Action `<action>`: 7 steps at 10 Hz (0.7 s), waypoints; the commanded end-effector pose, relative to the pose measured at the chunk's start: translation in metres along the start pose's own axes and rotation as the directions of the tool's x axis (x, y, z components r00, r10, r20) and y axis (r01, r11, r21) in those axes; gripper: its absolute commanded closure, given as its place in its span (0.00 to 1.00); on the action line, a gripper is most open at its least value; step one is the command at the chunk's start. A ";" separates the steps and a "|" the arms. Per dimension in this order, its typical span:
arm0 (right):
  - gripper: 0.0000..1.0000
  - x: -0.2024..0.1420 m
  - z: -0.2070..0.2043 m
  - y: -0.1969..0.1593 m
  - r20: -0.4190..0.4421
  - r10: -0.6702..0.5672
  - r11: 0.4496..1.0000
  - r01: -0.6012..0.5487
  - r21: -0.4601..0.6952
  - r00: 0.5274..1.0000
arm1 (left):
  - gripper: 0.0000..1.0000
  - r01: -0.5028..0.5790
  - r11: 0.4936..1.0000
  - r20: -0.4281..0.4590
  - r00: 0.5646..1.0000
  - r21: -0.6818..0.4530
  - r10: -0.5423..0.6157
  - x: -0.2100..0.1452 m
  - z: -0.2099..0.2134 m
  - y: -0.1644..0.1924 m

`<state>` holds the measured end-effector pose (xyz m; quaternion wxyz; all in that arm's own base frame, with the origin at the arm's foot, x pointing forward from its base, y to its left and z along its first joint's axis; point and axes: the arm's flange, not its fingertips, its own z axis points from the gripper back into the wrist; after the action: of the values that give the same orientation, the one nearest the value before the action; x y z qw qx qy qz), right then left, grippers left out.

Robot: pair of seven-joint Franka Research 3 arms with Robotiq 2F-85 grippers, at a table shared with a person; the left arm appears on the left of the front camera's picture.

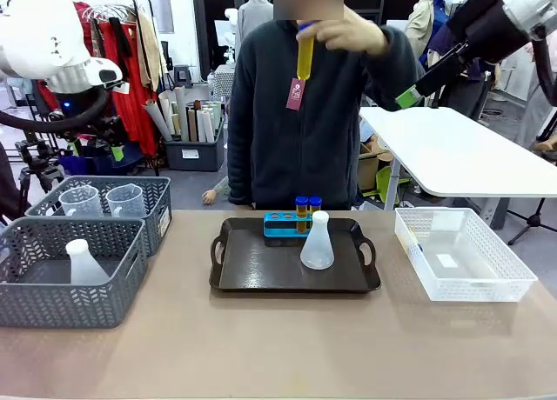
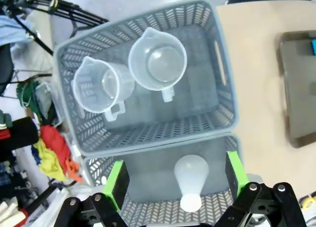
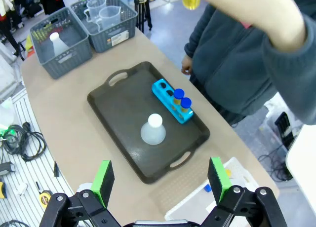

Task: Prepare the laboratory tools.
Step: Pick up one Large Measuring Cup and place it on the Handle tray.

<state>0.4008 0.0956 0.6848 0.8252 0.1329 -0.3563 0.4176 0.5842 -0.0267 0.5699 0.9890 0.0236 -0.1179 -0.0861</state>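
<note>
Front cam faces the person (image 1: 296, 130) across the dark tray (image 1: 261, 265), right wrist cam looks down on that tray from high up, left wrist cam sits close over the baskets (image 2: 220, 69) beside it.

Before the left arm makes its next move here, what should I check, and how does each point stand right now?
1. Left gripper open: ok.
2. Flask upright in near basket, below that gripper: ok.
3. Two beakers upright in far basket: ok.
4. Bare floor left on tray: ok.
5. Person's hand raised clear of tray, holding a tube: ok.
6. Right gripper open, high over the table: ok.
</note>
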 end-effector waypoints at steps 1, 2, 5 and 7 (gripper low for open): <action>0.00 0.000 0.001 0.000 0.003 0.001 1.000 -0.001 0.000 1.000 | 0.00 -0.012 1.000 -0.003 1.000 0.017 0.012 -0.001 -0.001 0.006; 0.00 0.000 0.001 0.000 0.003 0.001 1.000 -0.001 0.000 1.000 | 0.00 -0.012 1.000 -0.003 1.000 0.017 0.012 -0.001 -0.001 0.006; 0.00 0.000 0.001 0.000 0.003 0.001 1.000 -0.001 0.000 1.000 | 0.00 0.038 0.999 -0.028 0.999 0.019 -0.038 0.003 -0.010 0.004; 0.00 0.000 0.001 0.000 0.003 0.001 1.000 -0.001 0.000 1.000 | 0.00 0.041 0.999 -0.086 0.995 -0.030 -0.044 0.013 -0.038 0.019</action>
<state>0.4008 0.0956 0.6848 0.8252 0.1329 -0.3563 0.4176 0.5963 -0.0198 0.5421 0.9912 0.0244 -0.0870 -0.0972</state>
